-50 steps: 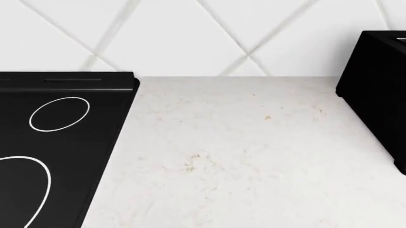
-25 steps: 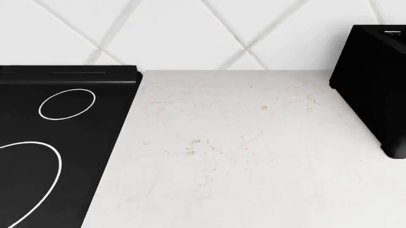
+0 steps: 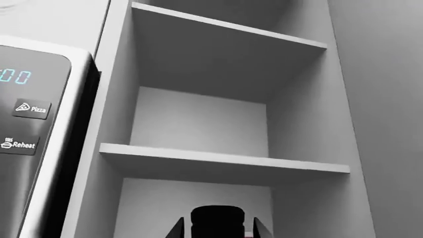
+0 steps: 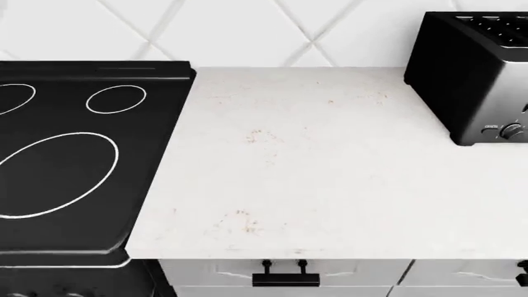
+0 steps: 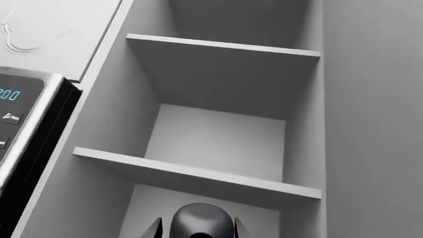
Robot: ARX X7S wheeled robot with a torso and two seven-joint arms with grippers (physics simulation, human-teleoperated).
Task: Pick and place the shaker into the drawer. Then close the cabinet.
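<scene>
The shaker is out of view in every frame. In the head view neither gripper shows. My left gripper (image 3: 217,233) shows only as two finger tips at the edge of the left wrist view, standing apart on either side of a dark rounded part of the arm. It faces open white shelves (image 3: 225,161). My right gripper (image 5: 197,230) looks the same in the right wrist view, its tips spread with a dark rounded shape between them, also facing white shelves (image 5: 198,176).
A speckled white counter (image 4: 313,161) runs between a black cooktop (image 4: 74,154) at left and a black toaster (image 4: 478,74) at back right. Below the counter's front edge sit small drawer fronts with a black handle (image 4: 285,276). A microwave panel (image 3: 29,124) stands beside the shelves.
The head view has pulled back and down: more of the cooktop, the toaster's front and the counter's front edge with the drawer fronts have come into sight.
</scene>
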